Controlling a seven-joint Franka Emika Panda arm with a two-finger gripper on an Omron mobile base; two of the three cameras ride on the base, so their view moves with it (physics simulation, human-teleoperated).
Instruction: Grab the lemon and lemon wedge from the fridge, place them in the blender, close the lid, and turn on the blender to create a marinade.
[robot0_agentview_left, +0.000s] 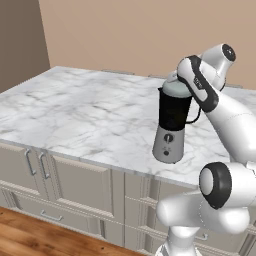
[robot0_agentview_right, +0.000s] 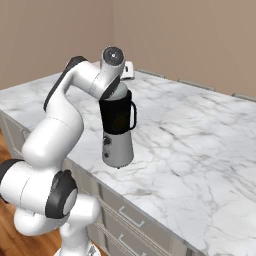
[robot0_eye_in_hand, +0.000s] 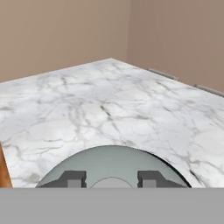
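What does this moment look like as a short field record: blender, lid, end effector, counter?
blender: upright on the marble counter, black jug on silver-grey base, handle toward the arm
lid: pale grey-green lid on top of the jug
end effector: end effector at the lid, fingertips either side of its centre knob; grip cannot be told
counter: white marble over grey cabinet drawers

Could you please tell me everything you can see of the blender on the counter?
The blender stands upright on the white marble counter, close to its front edge. Its black jug has a looped side handle and sits on a tapered silver-grey base with two small dark knobs on the front. A pale grey-green, slightly domed lid sits on top of the jug. The gripper is right at the lid, one finger on either side of its central knob; whether the jaws actually grip it I cannot tell.
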